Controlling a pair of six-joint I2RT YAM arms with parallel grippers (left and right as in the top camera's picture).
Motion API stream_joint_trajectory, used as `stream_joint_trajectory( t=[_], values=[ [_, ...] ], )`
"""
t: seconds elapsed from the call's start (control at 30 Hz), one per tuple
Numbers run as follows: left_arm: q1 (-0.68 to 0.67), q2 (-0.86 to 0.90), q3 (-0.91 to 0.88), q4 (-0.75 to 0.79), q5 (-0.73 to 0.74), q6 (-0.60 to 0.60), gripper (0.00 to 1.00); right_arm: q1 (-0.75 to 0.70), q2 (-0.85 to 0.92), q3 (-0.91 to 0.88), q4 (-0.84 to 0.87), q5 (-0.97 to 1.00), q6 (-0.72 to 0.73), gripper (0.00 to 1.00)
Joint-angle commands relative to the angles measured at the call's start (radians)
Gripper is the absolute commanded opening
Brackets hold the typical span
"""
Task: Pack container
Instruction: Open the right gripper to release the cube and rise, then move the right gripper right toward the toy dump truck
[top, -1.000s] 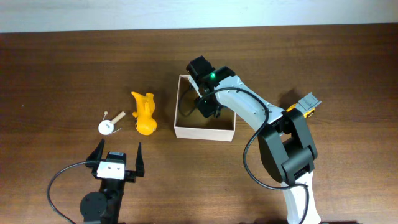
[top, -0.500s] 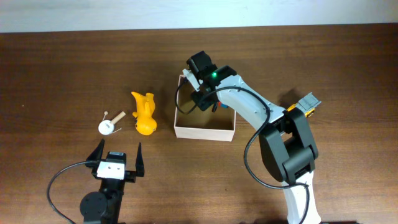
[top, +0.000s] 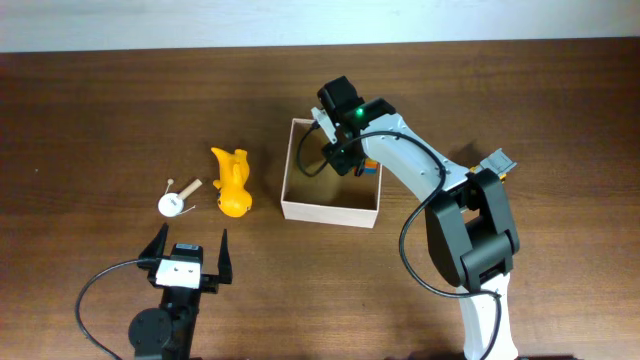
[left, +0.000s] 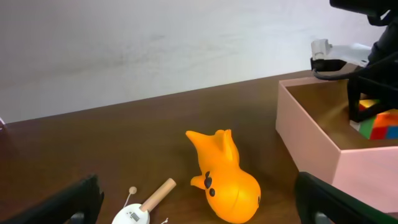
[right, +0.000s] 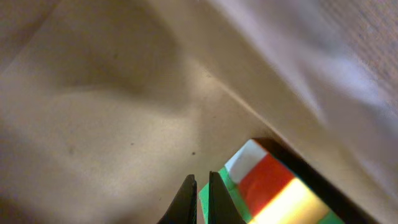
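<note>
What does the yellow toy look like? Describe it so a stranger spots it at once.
Find the white-walled box near the centre. Left of it, not touching, lies a smooth yellow-orange animal figure. Its only near neighbour is a small white disc on a wooden stick, much smaller and paler.

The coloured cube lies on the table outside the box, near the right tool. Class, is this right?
No. The coloured cube lies inside the box, not outside on the table, near the right tool. The left wrist view shows it.
</note>
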Motion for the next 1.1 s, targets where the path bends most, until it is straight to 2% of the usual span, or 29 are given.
stream_joint_trajectory(
  t=[0.0,0.27,0.5,0.67,0.77,0.87,1.07],
  values=[
    [0.003,-0.008,-0.005,-0.003,-0.007,0.016,0.99,-0.007,-0.002,-0.009,-0.012,0.005,-0.011,0.04],
    [0.003,-0.008,-0.005,-0.003,-0.007,0.017,0.99,0.001,-0.002,0.006,-0.001,-0.020,-0.011,0.04],
    [0.003,-0.008,-0.005,-0.003,-0.007,0.016,0.99,0.049,-0.019,0.212,-0.156,-0.109,-0.007,0.04],
    [0.003,-0.008,-0.005,-0.003,-0.007,0.016,0.99,0.066,-0.039,0.434,-0.302,-0.093,0.077,0.09],
    [0.003,-0.008,-0.005,-0.003,-0.007,0.016,0.99,0.045,-0.039,0.516,-0.371,0.027,0.202,0.09],
    [0.003,-0.008,-0.005,-0.003,-0.007,0.016,0.99,0.007,-0.039,0.536,-0.415,0.119,0.292,0.09],
    [0.003,-0.008,-0.005,-0.003,-0.007,0.017,0.99,-0.097,-0.033,0.520,-0.478,0.129,0.389,0.04]
  ],
)
